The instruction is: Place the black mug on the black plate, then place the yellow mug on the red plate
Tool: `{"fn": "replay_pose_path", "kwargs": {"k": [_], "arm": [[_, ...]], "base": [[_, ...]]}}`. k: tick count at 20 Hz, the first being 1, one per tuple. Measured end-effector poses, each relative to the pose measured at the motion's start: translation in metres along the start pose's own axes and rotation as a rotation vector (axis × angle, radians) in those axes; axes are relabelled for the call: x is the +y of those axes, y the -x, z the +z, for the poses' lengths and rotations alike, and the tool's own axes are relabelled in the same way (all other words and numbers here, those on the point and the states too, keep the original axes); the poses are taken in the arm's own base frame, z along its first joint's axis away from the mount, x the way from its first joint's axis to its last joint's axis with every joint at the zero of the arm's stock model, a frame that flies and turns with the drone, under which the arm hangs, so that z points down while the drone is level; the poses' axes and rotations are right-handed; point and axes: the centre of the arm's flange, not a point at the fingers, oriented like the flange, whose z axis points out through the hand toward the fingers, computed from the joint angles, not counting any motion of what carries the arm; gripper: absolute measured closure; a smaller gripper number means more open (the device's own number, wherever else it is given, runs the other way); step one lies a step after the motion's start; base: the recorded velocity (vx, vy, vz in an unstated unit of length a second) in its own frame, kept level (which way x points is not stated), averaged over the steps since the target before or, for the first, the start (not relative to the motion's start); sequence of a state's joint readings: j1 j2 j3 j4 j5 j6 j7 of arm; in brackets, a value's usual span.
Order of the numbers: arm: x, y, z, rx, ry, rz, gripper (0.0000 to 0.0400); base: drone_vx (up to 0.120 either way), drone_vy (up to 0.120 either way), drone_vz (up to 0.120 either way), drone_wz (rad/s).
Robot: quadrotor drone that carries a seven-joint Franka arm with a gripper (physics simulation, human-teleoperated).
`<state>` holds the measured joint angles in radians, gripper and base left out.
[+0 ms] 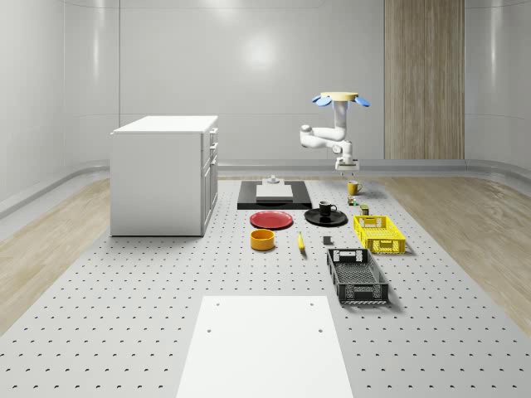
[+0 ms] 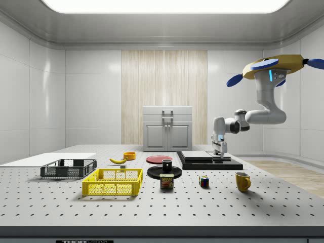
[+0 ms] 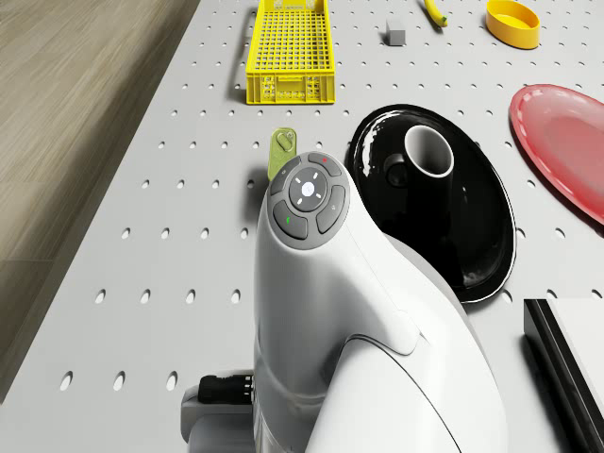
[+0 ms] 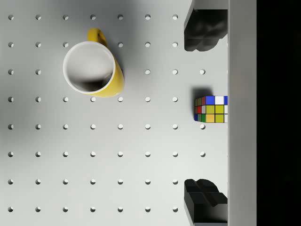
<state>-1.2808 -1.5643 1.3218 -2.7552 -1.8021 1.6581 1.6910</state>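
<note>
Wrist view: multicoloured puzzle cube [image 4: 211, 109] is cut off by a dark edge. The drone [image 2: 276, 67] hovers over the far end of the perforated grey table [image 1: 124, 282]. White arm bends down; jaws [image 4: 203, 115] point straight down, spread wide, holding nothing, above the table beside the yellow ceramic mug [image 4: 93, 69], which stands upright. Black mug [image 1: 326, 208] sits on glossy black plate [image 1: 325, 218]; flat red plate [image 1: 271, 220] just beside.
</note>
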Motion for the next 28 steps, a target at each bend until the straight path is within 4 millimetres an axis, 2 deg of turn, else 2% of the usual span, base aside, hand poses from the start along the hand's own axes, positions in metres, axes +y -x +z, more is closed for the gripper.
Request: {"fn": "replay_pose_path", "kwargs": {"k": [3, 13, 17, 22, 25, 28], "arm": [[0.0000, 0.0000, 0.0000, 0.000, 0.000, 0.000, 0.0000], [0.0000, 0.0000, 0.0000, 0.000, 0.000, 0.000, 0.0000], [0.0000, 0.0000, 0.0000, 0.000, 0.000, 0.000, 0.0000], [0.0000, 0.0000, 0.0000, 0.000, 0.000, 0.000, 0.0000], [0.0000, 0.0000, 0.0000, 0.000, 0.000, 0.000, 0.0000], [0.0000, 0.0000, 0.0000, 0.000, 0.000, 0.000, 0.0000]], "base": [[-0.120, 0.093, 0.000, 0.000], [-0.120, 0.000, 0.000, 0.000], [-0.110, 0.000, -0.120, 0.000], [0.000, 0.000, -0.120, 0.000], [0.000, 0.120, -0.120, 0.000], [0.000, 0.000, -0.067, 0.000]]}}
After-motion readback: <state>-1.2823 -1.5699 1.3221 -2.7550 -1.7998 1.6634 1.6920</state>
